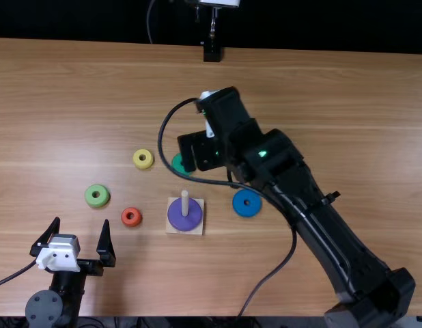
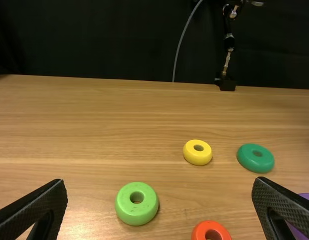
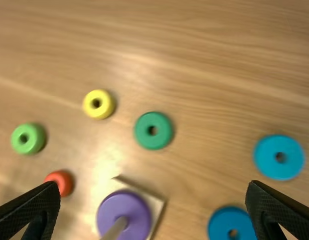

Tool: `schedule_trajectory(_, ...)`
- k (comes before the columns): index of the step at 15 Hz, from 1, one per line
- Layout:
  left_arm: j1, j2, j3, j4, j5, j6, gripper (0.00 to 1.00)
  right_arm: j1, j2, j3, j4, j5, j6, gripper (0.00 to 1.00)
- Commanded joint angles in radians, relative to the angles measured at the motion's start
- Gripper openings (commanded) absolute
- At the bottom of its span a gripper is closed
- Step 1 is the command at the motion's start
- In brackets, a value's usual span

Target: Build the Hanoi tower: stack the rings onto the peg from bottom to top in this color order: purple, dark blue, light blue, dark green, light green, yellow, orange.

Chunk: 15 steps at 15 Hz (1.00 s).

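Peg (image 1: pixel 185 203)'s standing straight up, long axis vertical, on its square base (image 1: pixel 172 229) between the arms — purple ring (image 1: pixel 177 217) flat around its foot. Loose rings (image 1: pixel 90 199) lie flat nearby, holes up. Left gripper (image 1: pixel 82 221) and right gripper (image 1: pixel 201 152) — both empty, fingers spread wide.

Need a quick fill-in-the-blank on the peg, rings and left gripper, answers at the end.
The ring on the peg is ____. The loose ring nearest the dark green ring is ____. With the peg's one, the rings number ____. The left gripper is ____.
Missing words: purple; yellow; seven; open.
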Motion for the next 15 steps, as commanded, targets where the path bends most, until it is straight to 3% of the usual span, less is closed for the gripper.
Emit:
schedule_trajectory(1, 0.012, -0.011, -0.037, -0.004, 0.0, 0.007, 1.0, -0.031, -0.002, -0.061, -0.001, 0.015, 0.021, 1.0)
schedule_trajectory(5, 0.012, -0.011, -0.037, -0.004, 0.0, 0.007, 1.0, -0.126, -0.003, -0.27, 0.052, 0.008, 0.006, 1.0)
schedule_trajectory(8, 0.012, -0.011, -0.037, -0.004, 0.0, 0.007, 1.0, -0.14, -0.005, -0.424, 0.166, 0.012, 0.003, 1.0)
schedule_trajectory(15, 0.012, -0.011, -0.037, -0.004, 0.0, 0.007, 1.0, -0.146, -0.007, -0.565, 0.179, 0.013, -0.001, 1.0)
